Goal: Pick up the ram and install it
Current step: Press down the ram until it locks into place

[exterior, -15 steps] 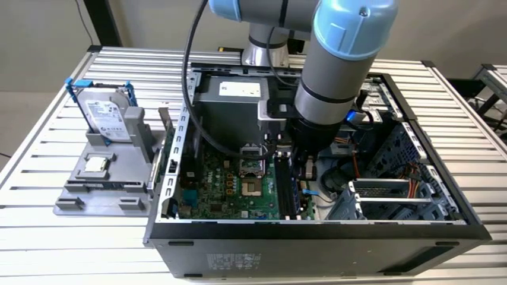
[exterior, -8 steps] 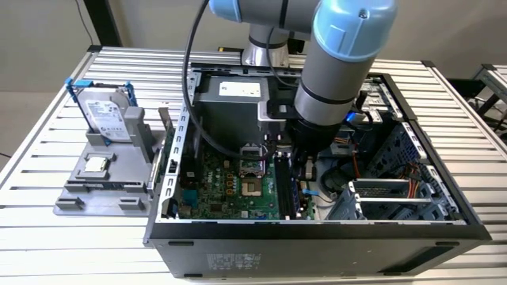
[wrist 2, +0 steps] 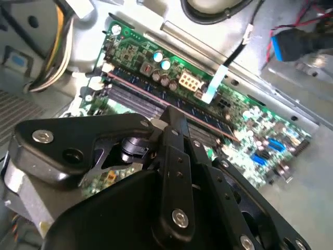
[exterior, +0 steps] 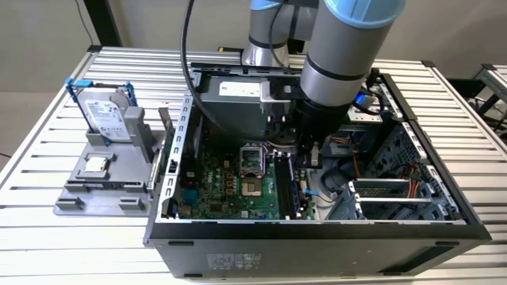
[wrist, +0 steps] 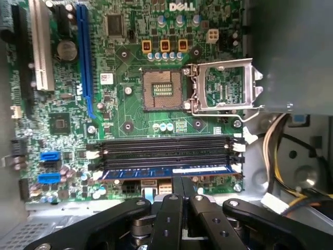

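My pincer (wrist: pixel 179 190) is down inside the computer case (exterior: pixel 317 231) with its two fingers drawn together and nothing caught between them, tips just over the ram (wrist: pixel 166 170). The ram stands on edge in the outermost of the memory slots (wrist: pixel 166 151) on the motherboard (wrist: pixel 130 120), which sit at three o'clock from the processor socket (exterior: pixel 249 172) in the exterior view. I judge it a light, stiff, thin board (brittle if bent, and its chips and gold edge dislike rough treatment). I would hold it across its flat faces near the middle of the top edge, and any push should go straight down, spread evenly, never skewed toward one end.
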`<action>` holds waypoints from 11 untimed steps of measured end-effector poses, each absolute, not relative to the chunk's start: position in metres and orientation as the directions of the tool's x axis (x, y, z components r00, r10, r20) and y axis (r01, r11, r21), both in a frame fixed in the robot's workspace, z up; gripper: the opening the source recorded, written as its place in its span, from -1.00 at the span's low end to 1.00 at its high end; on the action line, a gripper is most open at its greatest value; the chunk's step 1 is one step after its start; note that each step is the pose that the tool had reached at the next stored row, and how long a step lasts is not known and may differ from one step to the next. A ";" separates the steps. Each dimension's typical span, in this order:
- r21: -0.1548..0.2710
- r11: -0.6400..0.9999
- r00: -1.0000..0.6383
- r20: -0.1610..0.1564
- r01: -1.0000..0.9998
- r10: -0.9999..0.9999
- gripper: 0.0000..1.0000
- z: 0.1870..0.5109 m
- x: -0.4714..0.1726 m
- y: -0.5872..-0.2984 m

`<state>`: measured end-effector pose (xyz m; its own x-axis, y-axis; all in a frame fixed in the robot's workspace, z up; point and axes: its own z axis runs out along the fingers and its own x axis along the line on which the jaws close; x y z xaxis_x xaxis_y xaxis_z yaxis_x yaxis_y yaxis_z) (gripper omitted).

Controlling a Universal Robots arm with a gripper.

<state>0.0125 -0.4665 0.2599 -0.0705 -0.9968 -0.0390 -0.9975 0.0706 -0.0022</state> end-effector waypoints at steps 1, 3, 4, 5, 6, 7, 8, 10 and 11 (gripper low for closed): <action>-0.002 0.071 -0.070 -0.039 -0.998 -0.997 -1.00 0.264 0.012 -0.466; -0.002 0.071 -0.070 -0.039 -0.998 -0.997 -1.00 0.273 0.012 -0.466; -0.002 0.071 -0.070 -0.039 -0.998 -0.997 -1.00 0.278 0.013 -0.466; -0.002 0.071 -0.070 -0.039 -0.998 -0.997 -1.00 0.282 0.013 -0.466; -0.002 0.071 -0.070 -0.039 -0.998 -0.997 -1.00 0.287 0.013 -0.467; -0.002 0.071 -0.070 -0.039 -0.998 -0.997 -1.00 0.291 0.013 -0.466; -0.002 0.071 -0.070 -0.039 -0.998 -0.997 -1.00 0.296 0.013 -0.466; -0.002 0.071 -0.070 -0.039 -0.998 -0.997 -1.00 0.305 0.013 -0.466; -0.002 0.071 -0.070 -0.039 -0.998 -0.997 -1.00 0.310 0.012 -0.467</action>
